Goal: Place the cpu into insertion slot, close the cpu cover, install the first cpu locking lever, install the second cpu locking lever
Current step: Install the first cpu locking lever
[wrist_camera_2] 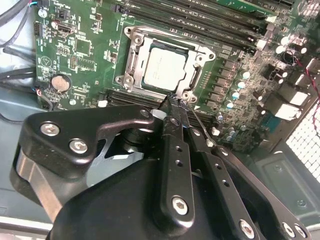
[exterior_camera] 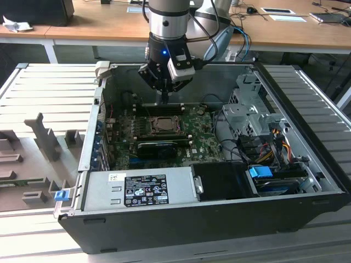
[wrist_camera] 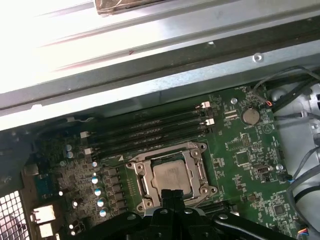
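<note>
Wooden desks (exterior_camera: 98,22) run behind a ribbed grey worktop (exterior_camera: 49,87) that carries an open case (exterior_camera: 164,219). Inside it the cpu (wrist_camera_2: 165,67) sits flat in its socket on the motherboard (wrist_camera_2: 80,50), just below the gripper (wrist_camera_2: 176,102). The cpu cover (wrist_camera_2: 134,60) lies down around the chip, its metal frame bordering the silver top on every side. The gripper's fingers are drawn narrow, pressed together, with their tips in the air above the socket. A thin metal lever (wrist_camera_2: 197,120) runs beside those tips; it is not pinched. Beyond the socket from the gripper lie dark memory slots (wrist_camera: 150,132), then the case wall
</note>
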Tool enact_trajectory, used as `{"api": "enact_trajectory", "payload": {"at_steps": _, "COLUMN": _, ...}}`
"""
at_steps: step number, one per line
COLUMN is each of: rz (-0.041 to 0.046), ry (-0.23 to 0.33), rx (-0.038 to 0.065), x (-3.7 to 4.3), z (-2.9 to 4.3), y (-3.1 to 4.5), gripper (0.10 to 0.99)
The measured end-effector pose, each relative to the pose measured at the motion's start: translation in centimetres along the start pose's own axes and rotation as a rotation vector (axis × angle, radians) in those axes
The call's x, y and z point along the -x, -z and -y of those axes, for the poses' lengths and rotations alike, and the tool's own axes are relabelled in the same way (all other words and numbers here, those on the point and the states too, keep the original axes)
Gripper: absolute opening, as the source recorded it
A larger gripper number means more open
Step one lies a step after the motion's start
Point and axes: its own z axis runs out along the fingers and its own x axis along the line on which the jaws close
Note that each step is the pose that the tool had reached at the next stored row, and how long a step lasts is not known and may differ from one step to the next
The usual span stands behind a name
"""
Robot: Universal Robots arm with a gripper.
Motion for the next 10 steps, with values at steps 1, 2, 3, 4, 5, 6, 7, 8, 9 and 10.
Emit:
{"api": "enact_trajectory", "payload": {"at_steps": 1, "rz": -0.0001, "ry": 0.005, "rx": 0.0, "x": 0.0, "z": 0.0, "y": 0.0, "gripper": 0.106}}
{"api": "enact_trajectory", "payload": {"at_steps": 2, "rz": -0.0004, "ry": 0.013, "rx": 0.0, "x": 0.0, "z": 0.0, "y": 0.0, "gripper": 0.106}}
{"api": "enact_trajectory", "payload": {"at_steps": 3, "rz": -0.0006, "ry": 0.019, "rx": 0.0, "x": 0.0, "z": 0.0, "y": 0.0, "gripper": 0.106}}
{"api": "enact_trajectory", "payload": {"at_steps": 4, "rz": -0.0007, "ry": 0.024, "rx": 0.0, "x": 0.0, "z": 0.01, "y": 0.0, "gripper": 0.106}}
{"api": "enact_trajectory", "payload": {"at_steps": 5, "rz": -0.0009, "ry": 0.031, "rx": 0.0, "x": 0.01, "z": 0.02, "y": 0.0, "gripper": 0.106}}
{"api": "enact_trajectory", "payload": {"at_steps": 6, "rz": -0.0012, "ry": 0.041, "rx": 0.0, "x": 0.01, "z": 0.02, "y": 0.0, "gripper": 0.106}}
{"api": "enact_trajectory", "payload": {"at_steps": 7, "rz": -0.0015, "ry": 0.049, "rx": 0.0, "x": 0.01, "z": 0.02, "y": 0.0, "gripper": 0.106}}
{"api": "enact_trajectory", "payload": {"at_steps": 8, "rz": -0.0019, "ry": 0.062, "rx": 0.0, "x": 0.01, "z": 0.02, "y": 0.0, "gripper": 0.106}}
{"api": "enact_trajectory", "payload": {"at_steps": 9, "rz": -0.0022, "ry": 0.072, "rx": 0.0, "x": 0.01, "z": 0.03, "y": 0.0, "gripper": 0.106}}
{"api": "enact_trajectory", "payload": {"at_steps": 10, "rz": -0.0024, "ry": 0.08, "rx": 0.0, "x": 0.01, "z": 0.03, "y": 0.0, "gripper": 0.106}}
